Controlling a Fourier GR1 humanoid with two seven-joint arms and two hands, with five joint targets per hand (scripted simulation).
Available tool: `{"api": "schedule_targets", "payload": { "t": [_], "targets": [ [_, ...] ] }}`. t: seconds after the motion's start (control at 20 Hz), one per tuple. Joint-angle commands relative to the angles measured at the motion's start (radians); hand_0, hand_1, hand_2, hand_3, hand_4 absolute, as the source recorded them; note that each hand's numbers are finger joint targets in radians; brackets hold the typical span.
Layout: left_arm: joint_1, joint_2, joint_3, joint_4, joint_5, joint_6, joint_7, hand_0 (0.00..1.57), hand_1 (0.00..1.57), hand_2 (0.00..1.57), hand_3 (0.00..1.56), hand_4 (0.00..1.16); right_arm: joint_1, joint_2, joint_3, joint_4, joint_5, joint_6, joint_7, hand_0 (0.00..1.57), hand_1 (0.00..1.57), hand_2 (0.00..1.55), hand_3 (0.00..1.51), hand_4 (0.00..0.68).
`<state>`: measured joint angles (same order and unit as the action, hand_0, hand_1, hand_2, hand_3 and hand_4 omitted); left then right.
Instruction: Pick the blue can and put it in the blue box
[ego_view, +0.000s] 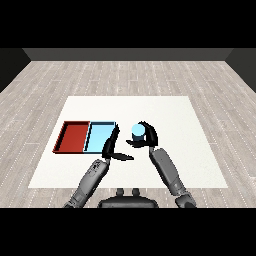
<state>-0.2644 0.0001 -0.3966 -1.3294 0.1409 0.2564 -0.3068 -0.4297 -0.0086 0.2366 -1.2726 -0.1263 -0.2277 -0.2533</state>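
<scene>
Right robot hand curled round small light-blue cylindrical can, just right of shallow light-blue tray. Left robot hand open, fingers straight, over tray's right rim.

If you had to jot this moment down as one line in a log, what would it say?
right hand: curled round blue can | left hand: open, by light blue tray | can: right of tray, not in it | red tray: untouched

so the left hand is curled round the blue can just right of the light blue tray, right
Not quite: the right hand is the one curled round the blue can, just right of the light blue tray, as the head view shows. The left hand holds nothing, its fingers straight.
</scene>
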Motion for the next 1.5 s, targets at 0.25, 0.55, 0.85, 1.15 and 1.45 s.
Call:
{"api": "schedule_targets", "payload": {
  "t": [0.25, 0.55, 0.85, 1.15, 1.45],
  "targets": [
    [-0.129, 0.000, 0.004, 0.186, 0.133, -0.003, -0.046, 0.00, 0.00, 0.00, 0.00, 0.00, -0.055, -0.001, -0.013, -0.018, -0.028, 0.031, 0.039, 1.45, 1.45, 1.47, 1.37, 0.553],
    [-0.166, 0.000, -0.064, 0.260, 0.183, 0.048, -0.095, 0.00, 0.00, 0.00, 0.00, 0.00, 0.006, 0.008, 0.049, -0.103, -0.004, 0.005, 0.077, 1.44, 1.44, 1.46, 1.37, 0.553],
    [-0.186, 0.000, -0.192, 0.313, 0.251, 0.139, -0.144, 0.00, 0.00, 0.00, 0.00, 0.00, -0.023, 0.009, 0.146, -0.036, -0.069, -0.095, 0.016, 1.43, 1.43, 1.46, 1.38, 0.559],
    [-0.210, 0.000, -0.152, 0.275, 0.233, 0.142, -0.071, 0.00, 0.00, 0.00, 0.00, 0.00, -0.082, 0.009, 0.209, 0.062, -0.143, -0.112, -0.061, 1.43, 1.43, 1.46, 1.37, 0.552],
    [-0.217, 0.000, -0.222, 0.190, 0.232, 0.222, 0.014, 0.00, 0.00, 0.00, 0.00, 0.00, -0.022, 0.009, 0.214, 0.004, -0.104, -0.094, -0.061, 1.43, 1.43, 1.46, 1.38, 0.551]
  ]
}}
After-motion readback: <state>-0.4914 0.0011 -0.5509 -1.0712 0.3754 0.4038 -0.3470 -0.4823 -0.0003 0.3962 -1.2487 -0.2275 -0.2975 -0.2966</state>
